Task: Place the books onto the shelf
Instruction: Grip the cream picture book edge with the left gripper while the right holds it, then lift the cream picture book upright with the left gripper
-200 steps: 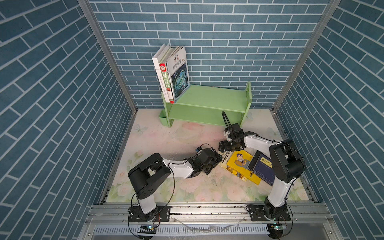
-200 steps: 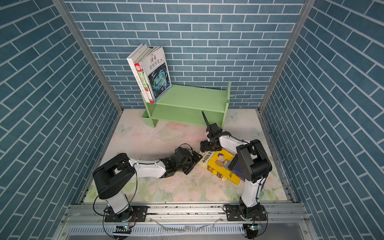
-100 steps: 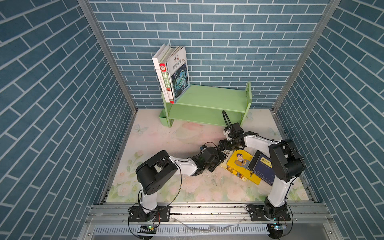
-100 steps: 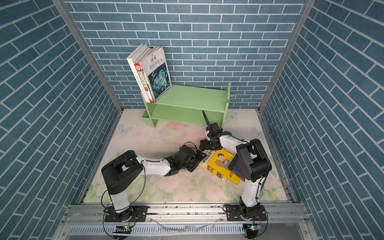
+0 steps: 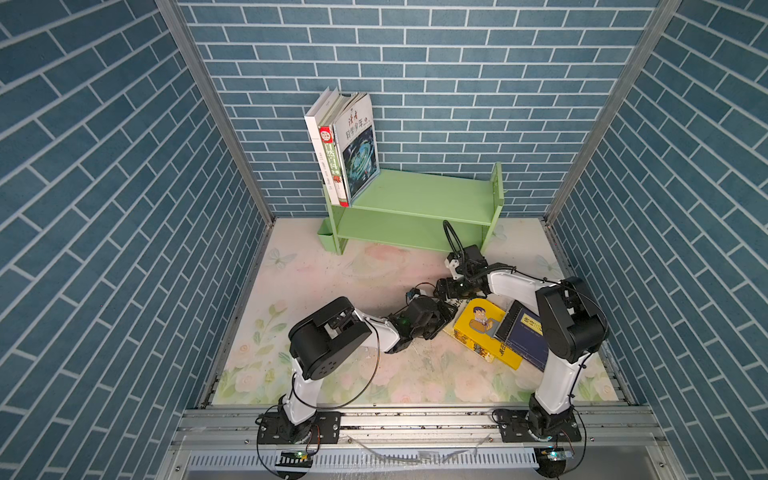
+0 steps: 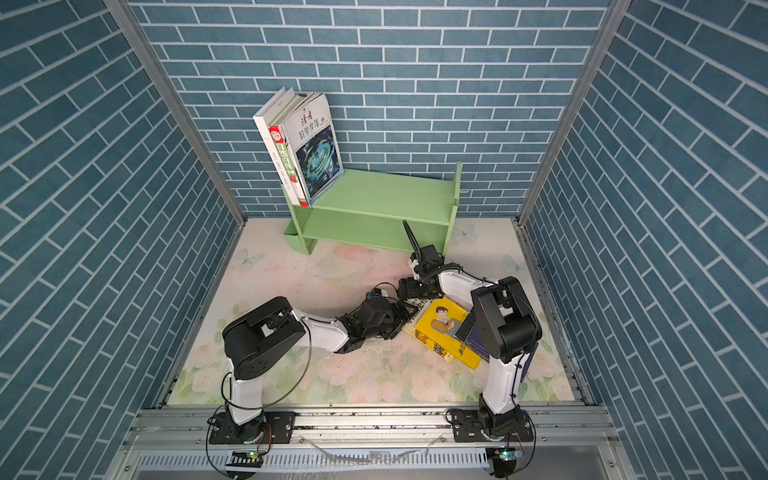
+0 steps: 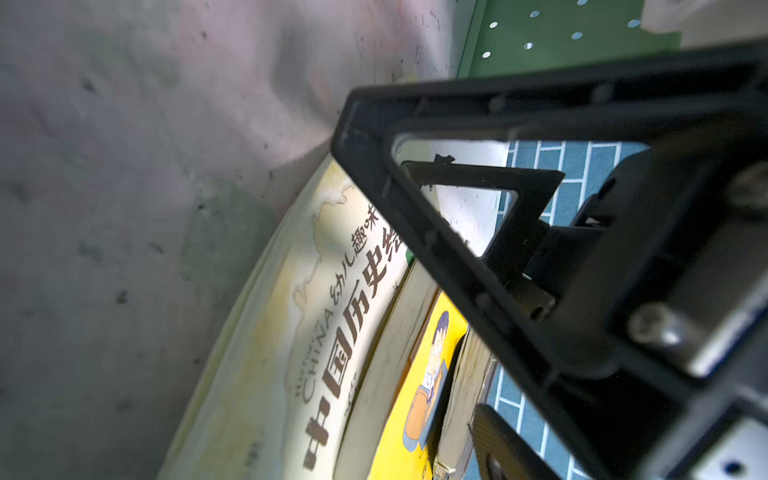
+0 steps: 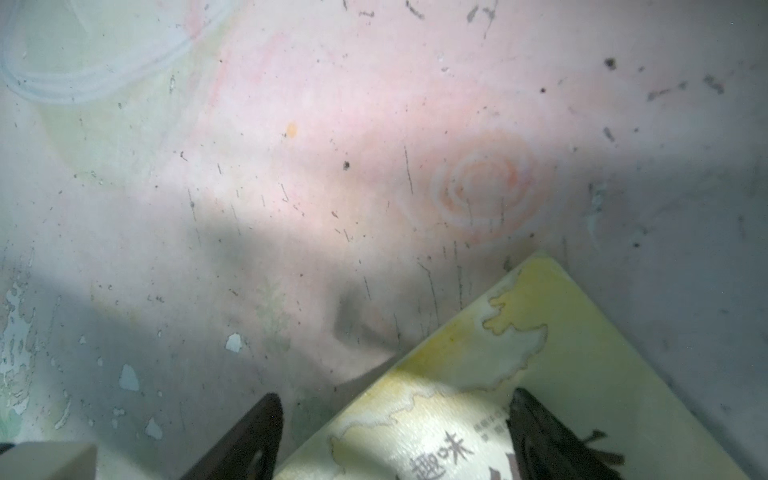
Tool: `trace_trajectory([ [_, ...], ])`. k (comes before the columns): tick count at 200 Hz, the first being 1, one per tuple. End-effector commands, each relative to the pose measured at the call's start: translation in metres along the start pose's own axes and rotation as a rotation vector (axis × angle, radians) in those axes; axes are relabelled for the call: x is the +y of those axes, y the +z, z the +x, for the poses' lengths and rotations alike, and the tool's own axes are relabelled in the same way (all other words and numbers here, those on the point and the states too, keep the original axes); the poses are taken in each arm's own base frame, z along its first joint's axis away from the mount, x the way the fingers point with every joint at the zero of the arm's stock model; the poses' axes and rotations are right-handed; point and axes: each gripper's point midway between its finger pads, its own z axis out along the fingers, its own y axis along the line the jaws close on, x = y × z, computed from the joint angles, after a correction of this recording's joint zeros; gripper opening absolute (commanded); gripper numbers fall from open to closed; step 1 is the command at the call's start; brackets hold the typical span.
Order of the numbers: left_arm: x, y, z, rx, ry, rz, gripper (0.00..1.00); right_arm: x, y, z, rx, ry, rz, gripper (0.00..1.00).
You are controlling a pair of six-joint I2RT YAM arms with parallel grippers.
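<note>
- Three of the books stood on the top tier of the shelf (image 5: 415,199), packed together at its left end. The plain white one (image 5: 314,133) was outermost, the green-and-red encyclopedia (image 5: 332,166) came next, and then the thin white one (image 5: 359,153), its cover facing along the tier.
- The other four lay in an overlapping heap on the floral table (image 5: 332,282), toward its right side, in front of the shelf and apart from it.
- The pale yellow book (image 7: 266,374) lay lowest, flat on the table, with one corner poking out past the rest.
- The bright yellow cartoon-man book (image 5: 478,322) lay on top of it. The black book (image 5: 508,320) overlapped that one, and the navy book (image 5: 524,345) lay against the black one on the side away from the grippers.
- The right gripper (image 8: 392,397) pointed down over the pale yellow book's free corner. Its fingers were apart, one over the cover and one over bare table, and they gripped nothing.
- The left gripper (image 5: 451,309) lay low at the heap's left edge, just beside the right one. In the left wrist view its fingers stood apart with the books' edges showing between them, and no clamp on any book could be made out.
</note>
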Motion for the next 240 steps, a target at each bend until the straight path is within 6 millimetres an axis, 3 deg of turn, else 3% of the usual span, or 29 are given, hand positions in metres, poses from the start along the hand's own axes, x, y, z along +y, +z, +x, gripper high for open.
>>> trace_trajectory([
  [1, 0.018, -0.002, -0.002, -0.007, 0.035, -0.055, 0.67, -0.014, 0.028, 0.056, 0.197, 0.085, 0.013, 0.85],
  [20, 0.016, -0.001, -0.002, -0.006, 0.037, -0.048, 0.52, -0.014, 0.027, 0.055, 0.193, 0.086, 0.012, 0.85],
  [67, 0.020, -0.002, -0.003, -0.009, 0.032, -0.061, 0.27, -0.014, 0.028, 0.056, 0.200, 0.089, 0.011, 0.84],
  [125, 0.012, -0.003, -0.003, -0.005, 0.058, -0.044, 0.12, -0.008, 0.020, 0.050, 0.169, 0.078, -0.007, 0.84],
  [164, -0.003, -0.009, -0.006, -0.014, 0.101, -0.023, 0.09, -0.003, 0.010, 0.042, 0.142, 0.069, -0.015, 0.84],
  [207, -0.036, -0.027, -0.015, -0.056, 0.215, -0.004, 0.06, 0.015, -0.021, 0.019, 0.059, 0.043, -0.058, 0.84],
  [240, -0.065, -0.046, -0.022, -0.084, 0.326, -0.003, 0.04, 0.044, -0.068, -0.010, -0.054, 0.007, -0.137, 0.84],
])
